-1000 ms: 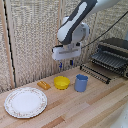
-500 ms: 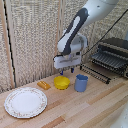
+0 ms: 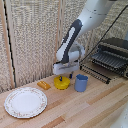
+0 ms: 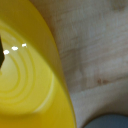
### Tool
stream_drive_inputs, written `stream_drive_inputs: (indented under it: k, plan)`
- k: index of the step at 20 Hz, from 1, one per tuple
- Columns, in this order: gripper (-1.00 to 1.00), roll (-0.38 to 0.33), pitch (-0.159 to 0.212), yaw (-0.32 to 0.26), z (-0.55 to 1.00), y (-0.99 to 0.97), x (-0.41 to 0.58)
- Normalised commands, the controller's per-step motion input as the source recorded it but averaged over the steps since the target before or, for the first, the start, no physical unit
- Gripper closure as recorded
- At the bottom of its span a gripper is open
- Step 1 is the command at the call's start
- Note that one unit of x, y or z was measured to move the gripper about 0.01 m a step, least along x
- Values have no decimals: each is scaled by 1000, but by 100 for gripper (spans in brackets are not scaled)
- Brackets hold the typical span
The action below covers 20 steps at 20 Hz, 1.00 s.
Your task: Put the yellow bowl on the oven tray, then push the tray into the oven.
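The yellow dish (image 3: 62, 84) is a small round bowl standing on the wooden table near the back wall. My grabber (image 3: 66, 77) hangs just over it, open, with one dark finger (image 3: 61, 78) reaching down into the bowl and the other toward the blue cup's side. The wrist view's left half is filled by the yellow dish (image 4: 30, 85) seen very close, with a dark fingertip (image 4: 2, 52) at the picture's edge above its inside. The baking sheet (image 3: 98, 70), a dark wire rack, sticks out in front of the oven (image 3: 114, 53) at the exterior view's right.
A blue cup (image 3: 81, 83) stands close beside the bowl toward the exterior view's right, and its rim (image 4: 106, 122) shows in the wrist view. A small orange block (image 3: 43, 85) lies on the bowl's other side. A large white patterned plate (image 3: 25, 102) sits at the front left.
The arm has come down, bringing the grabber from higher up to right over the yellow bowl.
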Motion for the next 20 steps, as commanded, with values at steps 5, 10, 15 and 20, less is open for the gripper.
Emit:
stream_drive_inputs:
  k: [5, 10, 15, 20]
  plan:
    - [100, -36, 22, 17, -42, 100, 9]
    - [100, -57, -10, -6, 0, 167, 0]
    - [100, -18, -52, -87, 77, 51, -30]
    - [100, 0, -41, -135, 521, -30, -1]
